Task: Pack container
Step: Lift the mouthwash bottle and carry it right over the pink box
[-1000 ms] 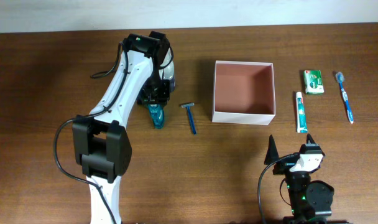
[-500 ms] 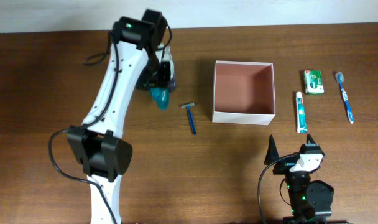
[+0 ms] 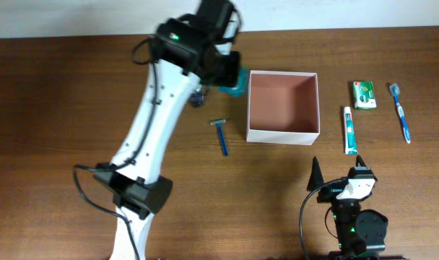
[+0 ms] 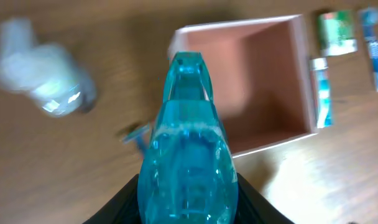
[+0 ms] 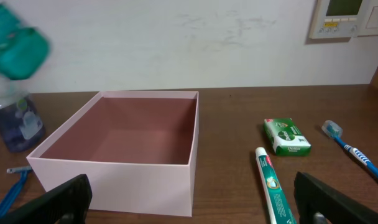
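The container (image 3: 283, 133) is a square white-walled box with a pinkish-brown inside; it also shows in the left wrist view (image 4: 282, 134) and the right wrist view (image 5: 114, 180). My left gripper (image 3: 230, 76) is shut on a teal blue bottle (image 4: 188, 155) and holds it in the air just left of the container's far left corner; the bottle shows teal in the right wrist view (image 5: 15, 42). My right gripper (image 5: 189, 205) is open and empty, low at the table's front, facing the container.
A blue razor (image 3: 222, 136) lies left of the container. A clear bottle (image 5: 12, 118) stands behind it on the left. A toothpaste tube (image 3: 349, 130), a green packet (image 3: 363, 94) and a blue toothbrush (image 3: 401, 112) lie right of the container.
My left gripper has lifted the teal bottle off the table and carried it right and back, from beside the razor to the container's far left corner. The right arm has not moved.
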Tool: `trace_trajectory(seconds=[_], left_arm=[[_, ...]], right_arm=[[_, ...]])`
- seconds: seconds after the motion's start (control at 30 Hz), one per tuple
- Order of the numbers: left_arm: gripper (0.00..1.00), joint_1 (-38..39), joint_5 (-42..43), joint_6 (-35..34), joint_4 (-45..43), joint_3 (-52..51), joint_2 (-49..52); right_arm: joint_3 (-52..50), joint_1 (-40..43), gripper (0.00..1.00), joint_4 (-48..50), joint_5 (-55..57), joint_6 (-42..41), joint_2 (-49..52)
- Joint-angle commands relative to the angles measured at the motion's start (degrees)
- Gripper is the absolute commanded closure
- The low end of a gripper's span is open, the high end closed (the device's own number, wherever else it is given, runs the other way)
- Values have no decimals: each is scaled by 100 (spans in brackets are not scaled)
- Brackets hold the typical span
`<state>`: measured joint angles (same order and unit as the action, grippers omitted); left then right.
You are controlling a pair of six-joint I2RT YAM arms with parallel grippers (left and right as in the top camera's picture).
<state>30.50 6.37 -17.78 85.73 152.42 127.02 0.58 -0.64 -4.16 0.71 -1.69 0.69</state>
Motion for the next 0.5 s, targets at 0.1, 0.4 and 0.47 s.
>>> trace_trajectory(seconds=[0.1, 0.4, 0.47], left_arm=[[81, 470, -363, -153, -772, 157, -59], [81, 658, -682, -192, -1853, 138, 68], [81, 660, -678, -192, -1978, 138, 203]], right_arm=[[-26, -42, 1, -42, -28, -2, -44], [-26, -42, 1, -42, -28, -2, -44], [-26, -42, 1, -42, -28, -2, -44]])
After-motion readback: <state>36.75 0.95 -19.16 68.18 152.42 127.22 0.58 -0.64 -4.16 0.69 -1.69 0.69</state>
